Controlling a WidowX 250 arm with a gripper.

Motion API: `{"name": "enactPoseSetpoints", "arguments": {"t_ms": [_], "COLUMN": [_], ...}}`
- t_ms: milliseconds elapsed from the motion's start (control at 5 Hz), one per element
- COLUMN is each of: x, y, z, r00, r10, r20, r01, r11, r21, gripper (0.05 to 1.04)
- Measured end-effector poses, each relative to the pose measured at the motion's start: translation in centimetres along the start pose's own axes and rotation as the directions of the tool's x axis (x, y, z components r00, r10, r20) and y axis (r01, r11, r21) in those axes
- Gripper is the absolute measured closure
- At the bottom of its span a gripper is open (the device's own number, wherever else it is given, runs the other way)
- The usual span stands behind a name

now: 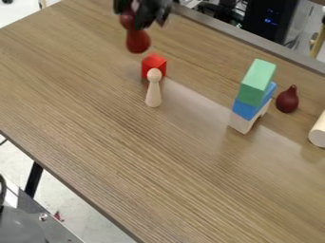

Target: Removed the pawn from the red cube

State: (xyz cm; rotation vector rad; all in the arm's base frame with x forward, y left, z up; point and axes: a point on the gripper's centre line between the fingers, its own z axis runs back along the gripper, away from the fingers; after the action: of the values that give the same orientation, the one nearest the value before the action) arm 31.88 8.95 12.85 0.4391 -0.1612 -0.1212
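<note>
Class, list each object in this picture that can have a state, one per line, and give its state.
Pincer: closed on the dark red pawn
Dark red pawn: held, off the table
Red cube: nothing on top
Pale pawn: upright
Green block: stacked on the blue block
Blue block: between green and white blocks
White block: bottom of stack
Pale cylinder: on its side

Gripper (134, 17) cut off by top edge, pale cylinder (319, 135) by right edge, red cube (153, 62) partly behind pale pawn (153, 94)
</note>
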Motion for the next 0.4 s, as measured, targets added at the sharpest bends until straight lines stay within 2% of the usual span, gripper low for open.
{"name": "enactPoseSetpoints", "arguments": {"t_ms": [200, 400], "x": [0.5, 2.0], "y": [-3.0, -4.5], "z": [0.8, 1.0], "r00": [0.996, 0.993], "r10": [-0.079, -0.116], "r20": [0.032, 0.014], "r01": [0.078, 0.116], "r11": [0.996, 0.993], "r21": [0.032, 0.030], "gripper": [0.545, 0.545]}}
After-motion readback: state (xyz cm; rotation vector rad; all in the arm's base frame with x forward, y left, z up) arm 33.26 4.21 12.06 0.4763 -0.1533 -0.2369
